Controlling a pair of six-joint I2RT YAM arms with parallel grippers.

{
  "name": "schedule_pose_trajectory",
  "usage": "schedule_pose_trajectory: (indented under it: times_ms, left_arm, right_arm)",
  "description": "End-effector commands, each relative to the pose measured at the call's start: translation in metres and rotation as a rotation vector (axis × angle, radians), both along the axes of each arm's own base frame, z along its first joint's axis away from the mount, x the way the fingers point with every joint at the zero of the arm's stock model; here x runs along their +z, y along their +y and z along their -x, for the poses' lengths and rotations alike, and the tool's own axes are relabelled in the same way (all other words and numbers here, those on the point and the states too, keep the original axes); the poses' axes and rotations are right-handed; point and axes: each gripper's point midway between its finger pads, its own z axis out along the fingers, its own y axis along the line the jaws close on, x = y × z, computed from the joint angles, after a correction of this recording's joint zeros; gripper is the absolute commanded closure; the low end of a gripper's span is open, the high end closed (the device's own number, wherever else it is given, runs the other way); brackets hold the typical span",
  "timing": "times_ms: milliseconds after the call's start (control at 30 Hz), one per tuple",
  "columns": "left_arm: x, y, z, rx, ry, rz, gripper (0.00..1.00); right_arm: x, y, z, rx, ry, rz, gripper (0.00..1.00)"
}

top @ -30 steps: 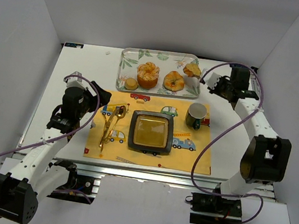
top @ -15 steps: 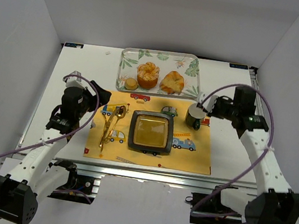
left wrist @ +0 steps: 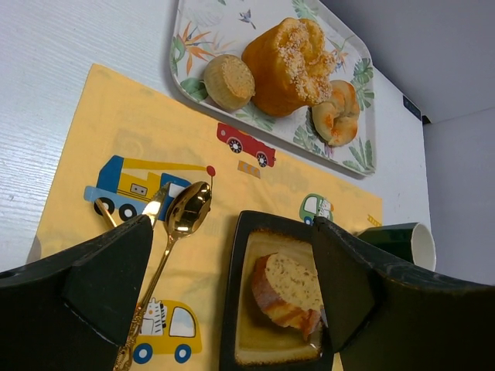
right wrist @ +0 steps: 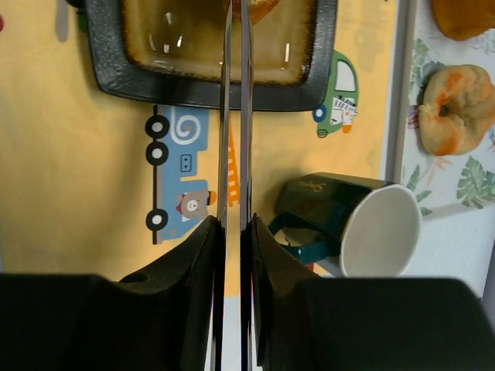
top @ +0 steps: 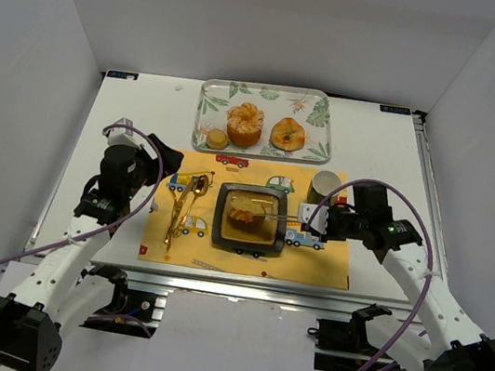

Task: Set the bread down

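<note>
A slice of bread (top: 245, 212) with a brown crust lies tilted in the dark square plate (top: 221, 230) at the middle of the yellow placemat. It also shows in the left wrist view (left wrist: 290, 292). My right gripper (top: 309, 224) is shut on metal tongs (top: 276, 215). Their thin blades (right wrist: 233, 116) reach left over the plate rim (right wrist: 124, 69) to the bread's edge (right wrist: 255, 8). My left gripper (top: 159, 160) is open and empty, left of the plate, above the gold spoon (left wrist: 182, 220).
A leaf-patterned tray (top: 207, 94) at the back holds a round bun (top: 245, 124), a twisted pastry (top: 288, 134) and a small muffin (top: 217, 138). A dark green mug (top: 324, 188) stands close behind my right gripper. A gold fork and spoon (top: 186, 204) lie left of the plate.
My right arm swung from the tray's right end, past the mug, to the plate, carrying the bread slice in the tongs. The left arm stayed still.
</note>
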Motion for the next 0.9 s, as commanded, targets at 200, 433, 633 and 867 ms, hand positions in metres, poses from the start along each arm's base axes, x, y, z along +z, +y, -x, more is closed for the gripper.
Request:
schedule_pose_trajectory:
  times_ms: [200,433,633,867]
  left_arm:
    - [0.021,0.003,0.003,0.016,-0.054,0.022,0.08]
    - [0.02,0.003,0.002,0.018,-0.05,0.023,0.08]
    - [0.021,0.002,0.0,0.013,-0.053,0.023,0.08]
    - [0.024,0.001,-0.002,0.012,-0.062,0.03,0.08]
  right_arm:
    - [0.003,0.007,0.011,0.079,-0.011,0.005,0.62]
    - [0.018,0.009,0.017,0.099,-0.022,-0.022,0.56]
    - [0.032,0.009,0.02,0.104,-0.044,-0.035,0.55]
    - [0.071,0.02,-0.003,-0.017,-0.06,-0.151,0.58]
